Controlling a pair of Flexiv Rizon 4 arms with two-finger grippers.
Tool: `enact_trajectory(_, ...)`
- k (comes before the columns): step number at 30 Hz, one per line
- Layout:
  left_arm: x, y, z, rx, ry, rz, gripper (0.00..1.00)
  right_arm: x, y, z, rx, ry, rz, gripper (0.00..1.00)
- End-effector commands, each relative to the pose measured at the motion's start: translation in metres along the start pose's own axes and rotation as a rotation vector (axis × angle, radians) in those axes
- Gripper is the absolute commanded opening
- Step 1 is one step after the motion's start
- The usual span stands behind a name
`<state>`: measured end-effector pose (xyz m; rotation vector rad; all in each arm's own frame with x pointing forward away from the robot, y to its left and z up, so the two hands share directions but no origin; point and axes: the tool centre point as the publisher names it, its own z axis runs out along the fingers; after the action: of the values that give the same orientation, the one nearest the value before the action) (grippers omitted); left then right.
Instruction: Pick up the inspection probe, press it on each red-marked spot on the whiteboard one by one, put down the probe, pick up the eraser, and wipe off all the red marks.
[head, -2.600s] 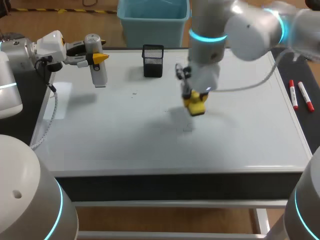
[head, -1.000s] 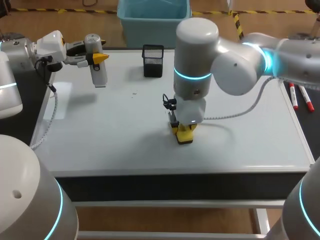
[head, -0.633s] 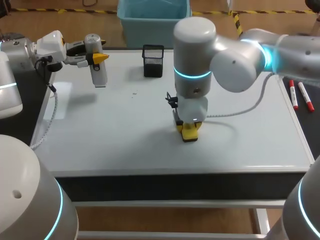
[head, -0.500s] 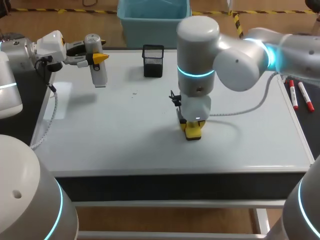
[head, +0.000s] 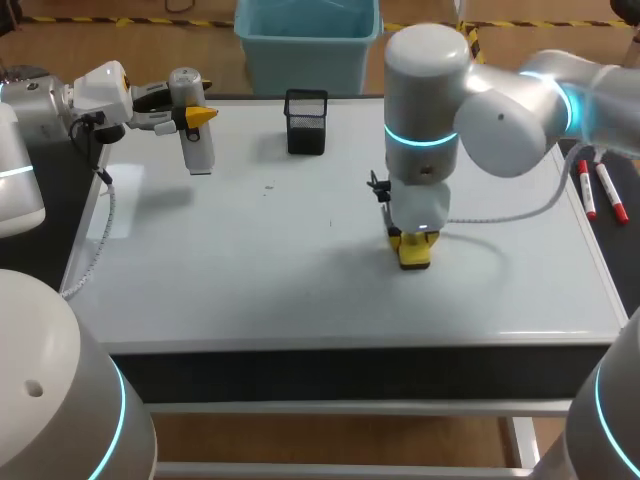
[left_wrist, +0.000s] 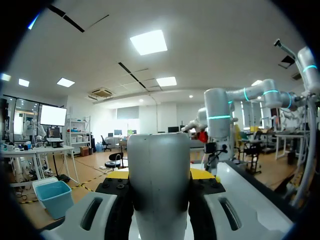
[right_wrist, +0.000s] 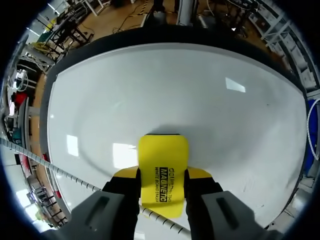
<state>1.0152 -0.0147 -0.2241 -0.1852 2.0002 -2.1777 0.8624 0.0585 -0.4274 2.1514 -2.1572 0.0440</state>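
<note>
A: R tool (head: 415, 240)?
B: Pinching eraser (head: 416, 254), pressed flat on board (head: 250, 260), right of centre. Arm upright, wrist pointing straight down.
A: L tool (head: 190, 114)?
B: Clamped on probe (head: 195, 140), upper left. Arm roughly level.

Pretty sure this is looking like a robotics lab: a left arm (head: 35, 110) and a right arm (head: 480, 90), both glowing with cyan rings, are hanging over a whiteboard (head: 250, 270) that's lying flat on the bench (head: 330, 372), with red-capped markers (head: 586, 190) sitting just beside it and a mesh pen cup (head: 306, 122) standing on it.
</note>
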Motion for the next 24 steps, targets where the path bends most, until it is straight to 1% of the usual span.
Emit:
enact_trajectory(1, -0.001, -0.001, 0.000, 0.001, 0.000, 0.000, 0.00, 0.021, -0.013, -0.015, -0.002, -0.011, 0.004, 0.00)
enact_trajectory(7, -0.001, -0.001, 0.000, 0.001, 0.000, 0.000, 0.00, 0.040, -0.039, -0.031, 0.008, -0.015, 0.008, 0.00)
enact_trajectory(11, -0.001, -0.001, 0.000, 0.001, 0.000, 0.000, 0.00, 0.047, -0.058, -0.040, 0.018, -0.016, 0.011, 0.00)
enact_trajectory(13, -0.001, -0.001, 0.000, 0.001, 0.000, 0.000, 0.00, 0.049, -0.072, -0.046, 0.024, -0.019, 0.010, 0.00)
enact_trajectory(18, -0.001, -0.001, 0.000, 0.001, 0.000, 0.000, 0.00, 0.049, -0.105, -0.059, 0.037, -0.014, -0.005, 0.00)
enact_trajectory(19, -0.001, -0.001, 0.000, 0.001, 0.000, 0.000, 0.00, 0.048, -0.113, -0.061, 0.031, -0.038, -0.004, 0.00)
enact_trajectory(21, -0.001, -0.001, 0.000, 0.001, 0.000, 0.000, 0.00, 0.047, -0.127, -0.066, 0.042, -0.020, -0.006, 0.00)
enact_trajectory(23, -0.001, -0.001, 0.000, 0.001, 0.000, 0.000, 0.00, 0.043, -0.140, -0.071, 0.037, -0.036, -0.008, 0.00)
enact_trajectory(24, -0.001, -0.001, 0.000, 0.001, 0.000, 0.000, 0.00, 0.041, -0.146, -0.073, 0.045, -0.020, -0.012, 0.00)
